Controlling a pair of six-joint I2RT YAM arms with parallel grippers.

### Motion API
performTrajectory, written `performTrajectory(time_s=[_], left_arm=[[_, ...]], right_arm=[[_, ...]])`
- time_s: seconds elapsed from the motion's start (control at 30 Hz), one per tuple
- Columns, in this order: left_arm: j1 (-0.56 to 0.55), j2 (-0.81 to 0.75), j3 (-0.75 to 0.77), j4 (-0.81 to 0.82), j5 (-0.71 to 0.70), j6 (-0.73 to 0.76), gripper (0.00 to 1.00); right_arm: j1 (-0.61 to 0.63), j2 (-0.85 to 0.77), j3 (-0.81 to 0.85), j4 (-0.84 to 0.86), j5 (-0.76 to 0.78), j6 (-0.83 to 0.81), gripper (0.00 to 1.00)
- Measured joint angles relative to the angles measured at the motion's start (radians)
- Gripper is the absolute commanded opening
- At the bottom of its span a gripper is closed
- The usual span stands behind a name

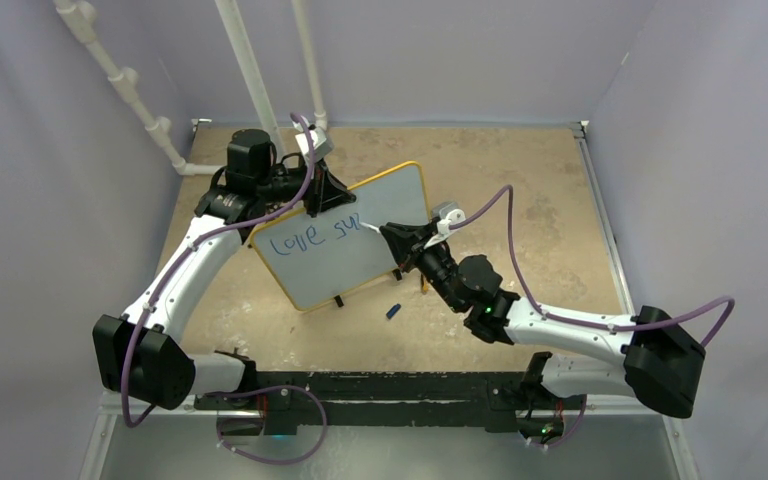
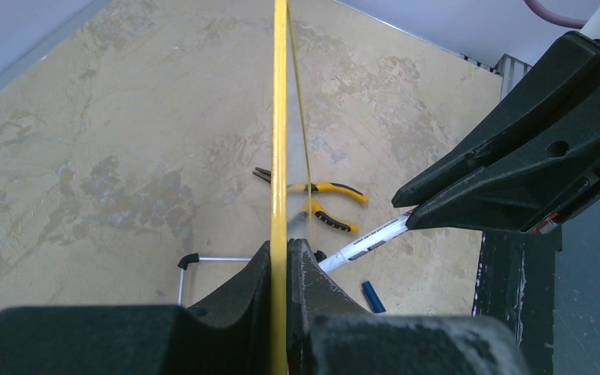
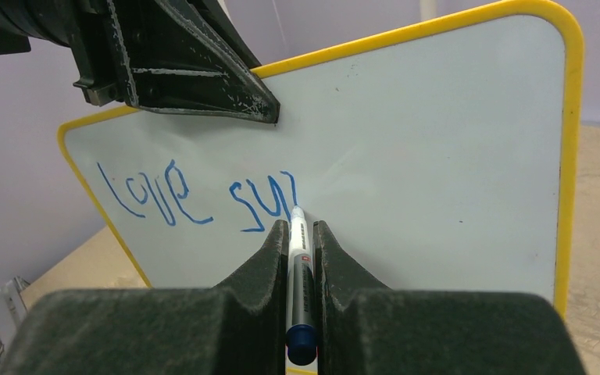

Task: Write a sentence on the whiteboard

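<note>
Your left claw (image 1: 322,192) is clamped on the top edge of the whiteboard (image 1: 392,200), propping it upright mid-counter (image 1: 520,200). Your right claw (image 3: 299,226) grips the marker (image 3: 298,251), tip on the board. The sentence (image 3: 168,195) reads "love su" and a bit; most looks unwritten.

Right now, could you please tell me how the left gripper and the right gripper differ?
The left gripper grips the whiteboard by its yellow top edge; the right gripper grips a marker, tip at the board. The left gripper sits over the board's top, the right gripper faces its written side. Both are shut.
</note>
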Motion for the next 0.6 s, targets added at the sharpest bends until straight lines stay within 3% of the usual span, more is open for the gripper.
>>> performTrajectory(time_s=[0.6], left_arm=[[0.004, 0.004, 0.0, 0.003, -0.002, -0.001, 0.0]], right_arm=[[0.001, 0.028, 0.0, 0.096, 0.041, 0.001, 0.0]])
